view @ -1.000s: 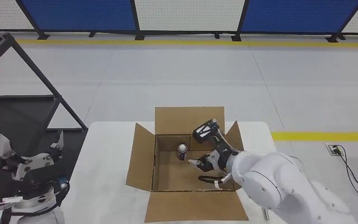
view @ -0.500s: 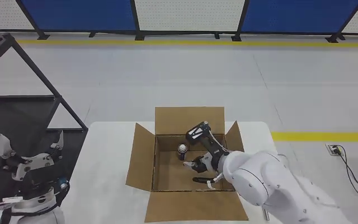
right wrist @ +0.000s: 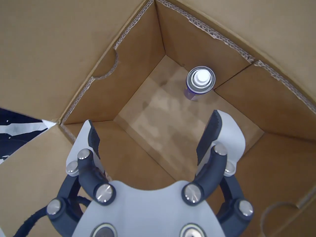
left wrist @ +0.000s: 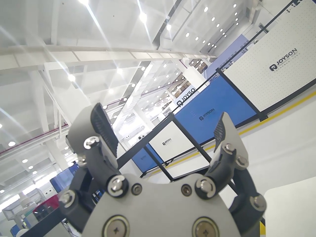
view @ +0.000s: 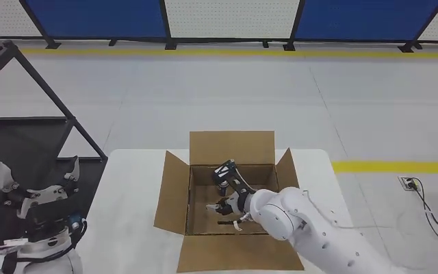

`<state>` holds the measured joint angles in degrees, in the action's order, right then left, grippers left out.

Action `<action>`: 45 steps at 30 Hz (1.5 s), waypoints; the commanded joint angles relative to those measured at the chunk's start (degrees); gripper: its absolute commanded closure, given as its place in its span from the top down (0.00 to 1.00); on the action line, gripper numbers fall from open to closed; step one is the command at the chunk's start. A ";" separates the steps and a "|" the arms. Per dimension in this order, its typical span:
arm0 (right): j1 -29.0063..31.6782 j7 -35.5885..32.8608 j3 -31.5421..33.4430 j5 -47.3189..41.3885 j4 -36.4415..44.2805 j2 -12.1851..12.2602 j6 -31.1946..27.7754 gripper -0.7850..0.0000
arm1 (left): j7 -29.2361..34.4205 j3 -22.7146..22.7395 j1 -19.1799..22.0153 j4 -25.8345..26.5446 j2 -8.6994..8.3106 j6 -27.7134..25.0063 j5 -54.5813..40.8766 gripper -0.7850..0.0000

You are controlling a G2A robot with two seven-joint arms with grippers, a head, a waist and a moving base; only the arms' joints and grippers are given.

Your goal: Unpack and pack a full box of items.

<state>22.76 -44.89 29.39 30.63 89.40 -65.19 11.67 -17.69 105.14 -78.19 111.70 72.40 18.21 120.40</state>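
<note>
An open cardboard box (view: 174, 193) stands on the white table (view: 130, 205). Inside it, a single spray can (right wrist: 200, 81) with a silver top and white nozzle stands upright against the wall, near a seam in the cardboard. My right gripper (right wrist: 153, 118) hangs above the box floor, open and empty, a short way from the can. In the top view the right gripper (view: 220, 212) is inside the box, left of its middle. My left gripper (left wrist: 161, 110) is open, holds nothing and points up toward the ceiling, off the table's left side (view: 70, 177).
All the box flaps (view: 233, 252) are folded outward, the front one lying on the table toward me. A black metal frame (view: 41, 89) stands at the left beside the table. Bare table surface lies left of the box.
My right arm has swung leftward across the box, from its right wall to left of centre, nearer the can. The left arm has barely moved.
</note>
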 commanded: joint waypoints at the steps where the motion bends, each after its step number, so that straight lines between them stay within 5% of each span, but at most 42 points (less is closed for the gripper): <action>1: -0.37 3.23 -1.19 -0.68 -3.30 -1.48 0.05 1.00 | -0.10 0.03 -0.13 0.16 0.02 0.20 -0.25 1.00; 13: -3.77 7.04 -5.83 0.15 -17.88 -9.41 7.32 1.00 | -0.93 1.13 -1.50 1.19 0.07 1.04 -1.49 1.00; 29: -4.77 7.84 -5.48 0.96 -28.83 -15.38 8.63 1.00 | -1.96 1.28 -1.67 1.68 0.06 0.69 -1.93 1.00; 32: -4.80 7.97 -5.08 1.15 -30.22 -16.16 8.43 0.85 | -2.17 1.30 -1.70 1.67 0.06 0.78 -2.04 1.00; 33: -4.77 8.01 -4.90 1.15 -30.66 -16.39 8.38 0.73 | -2.24 1.30 -1.71 1.64 0.07 0.80 -2.12 1.00; 34: -4.75 8.23 -4.64 1.18 -31.12 -16.61 8.58 0.51 | -2.36 1.32 -1.70 1.63 0.07 0.87 -2.12 1.00; 42: -4.18 8.88 -2.95 2.14 -33.33 -17.84 8.31 0.08 | -2.77 1.19 -2.07 1.79 0.10 1.04 -2.03 1.00; 45: -3.73 9.07 -2.05 2.60 -33.10 -18.00 8.32 0.00 | -2.68 1.05 -2.20 1.77 0.12 1.17 -1.76 1.00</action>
<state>18.88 -35.89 27.04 33.10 56.11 -83.17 20.00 -20.38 106.25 -80.36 113.49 72.51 19.33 118.53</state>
